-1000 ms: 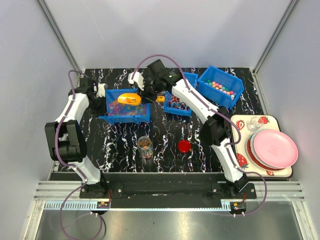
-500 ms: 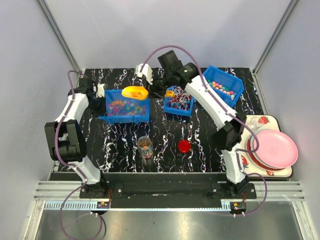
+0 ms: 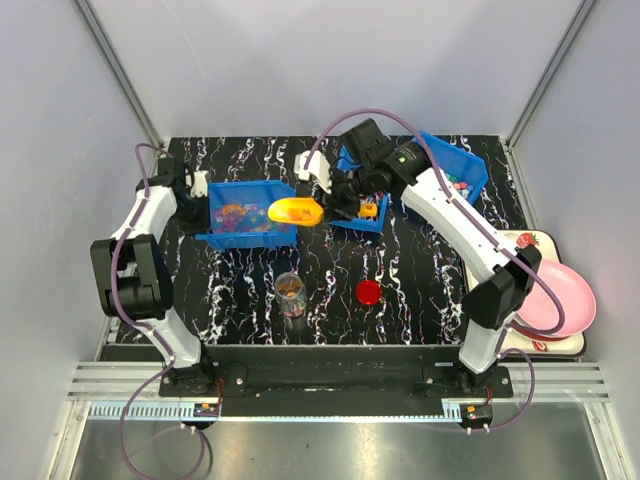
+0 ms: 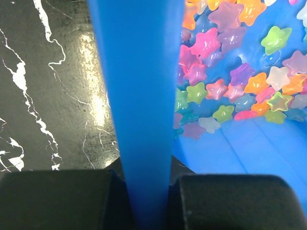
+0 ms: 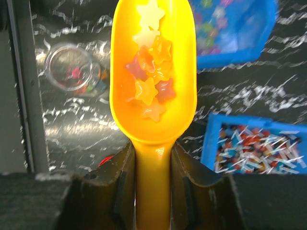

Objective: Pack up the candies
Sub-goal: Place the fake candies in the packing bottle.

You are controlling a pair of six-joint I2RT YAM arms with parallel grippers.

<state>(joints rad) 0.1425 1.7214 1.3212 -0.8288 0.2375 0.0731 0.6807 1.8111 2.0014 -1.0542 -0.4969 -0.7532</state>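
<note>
Over black marbled table point(image 3: 400, 270), star candies point(image 5: 148, 79) sit inside yellow scoop point(image 5: 183, 86), seemingly level.

I look down on a black tabletop veined with white like marble point(image 3: 250, 290), boxed in at the back and both sides by smooth pale grey walls point(image 3: 330, 60). Slim silver metal posts point(image 3: 118, 70) run up the two back corners. A ribbed aluminium rail point(image 3: 570, 382) edges the near side, with a dull grey metal sheet point(image 3: 330, 445) below. The light is soft and even, with a pale glare on the dark top.
</note>
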